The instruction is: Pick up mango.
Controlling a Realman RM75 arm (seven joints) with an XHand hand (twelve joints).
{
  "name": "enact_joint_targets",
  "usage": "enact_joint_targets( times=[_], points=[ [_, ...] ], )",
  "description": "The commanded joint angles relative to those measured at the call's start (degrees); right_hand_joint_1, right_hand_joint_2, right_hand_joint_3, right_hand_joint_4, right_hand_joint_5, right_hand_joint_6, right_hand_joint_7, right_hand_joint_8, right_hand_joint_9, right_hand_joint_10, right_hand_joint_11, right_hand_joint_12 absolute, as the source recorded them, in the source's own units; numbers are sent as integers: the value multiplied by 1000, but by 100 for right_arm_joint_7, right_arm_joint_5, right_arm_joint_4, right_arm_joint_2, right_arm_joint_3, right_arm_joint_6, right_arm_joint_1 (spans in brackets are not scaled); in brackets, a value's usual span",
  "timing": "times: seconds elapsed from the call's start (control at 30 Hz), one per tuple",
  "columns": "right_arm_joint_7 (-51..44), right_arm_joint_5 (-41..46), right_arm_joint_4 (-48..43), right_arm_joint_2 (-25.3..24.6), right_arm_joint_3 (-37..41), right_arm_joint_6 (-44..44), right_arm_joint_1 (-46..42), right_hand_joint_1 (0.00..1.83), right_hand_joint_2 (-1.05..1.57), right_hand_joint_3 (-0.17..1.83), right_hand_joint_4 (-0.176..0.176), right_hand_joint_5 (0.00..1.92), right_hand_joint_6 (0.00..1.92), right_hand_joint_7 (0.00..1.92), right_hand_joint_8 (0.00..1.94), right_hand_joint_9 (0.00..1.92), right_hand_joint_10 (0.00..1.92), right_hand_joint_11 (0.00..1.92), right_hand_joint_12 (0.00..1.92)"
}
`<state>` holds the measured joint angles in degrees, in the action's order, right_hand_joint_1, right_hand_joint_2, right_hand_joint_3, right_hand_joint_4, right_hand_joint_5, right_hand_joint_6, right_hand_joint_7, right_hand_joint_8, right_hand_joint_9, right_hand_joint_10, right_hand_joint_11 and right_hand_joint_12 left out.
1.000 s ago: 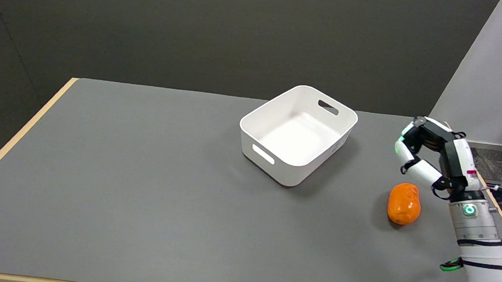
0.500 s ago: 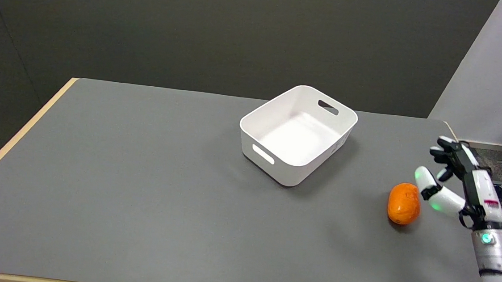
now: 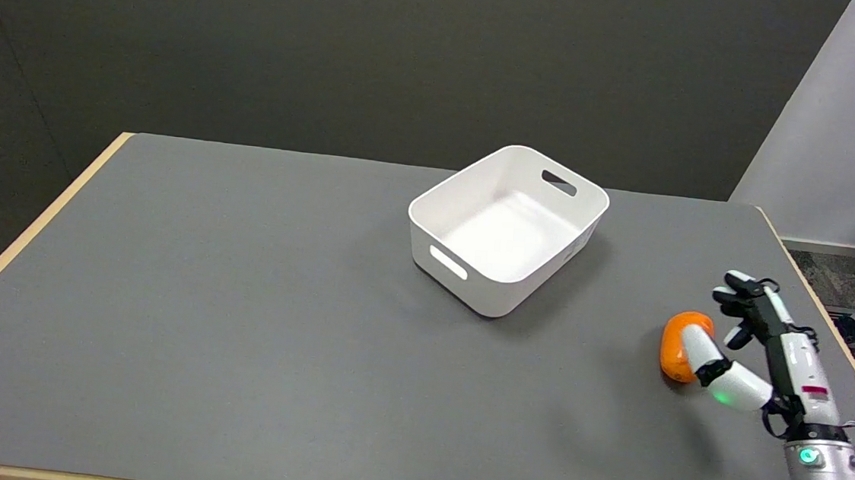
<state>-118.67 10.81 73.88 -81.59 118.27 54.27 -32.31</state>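
My robot hand (image 3: 751, 349) has dropped toward the lower right, fingers apart beside the smooth orange mango (image 3: 677, 350), thumb overlapping it; nothing gripped yet.

Mango (image 3: 674, 355) right of bin (image 3: 506, 229), on table (image 3: 238, 317)

An orange mango (image 3: 674, 351) lies on a grey surface (image 3: 238, 317); the right hand (image 3: 758, 357) flanks it, fingers (image 3: 698, 345) spread (contact unclear), near a white bin (image 3: 470, 274).
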Motion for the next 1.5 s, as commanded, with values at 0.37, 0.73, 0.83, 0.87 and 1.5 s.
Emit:
enact_joint_targets(
  times=[0.37,0.73,0.83,0.87,1.5],
  points=[
    [-404,-188,606,57,167,-1780,491,502,633,796,-176,191,512,354,635,278,1097,543,1797],
    [-892,-334,975,-148,1005,-3360,739,505,633,796,-176,188,510,334,624,258,1076,539,1798],
    [-892,-743,1330,-290,1322,-3798,885,509,633,794,-176,186,511,326,627,249,1071,539,1800],
    [-892,-822,1416,-309,1380,-3870,920,509,633,793,-176,185,511,322,627,245,1068,539,1801],
    [-444,-1267,3377,-774,28,-4212,439,494,640,788,-176,154,488,306,622,236,1053,553,1803]
  ],
)
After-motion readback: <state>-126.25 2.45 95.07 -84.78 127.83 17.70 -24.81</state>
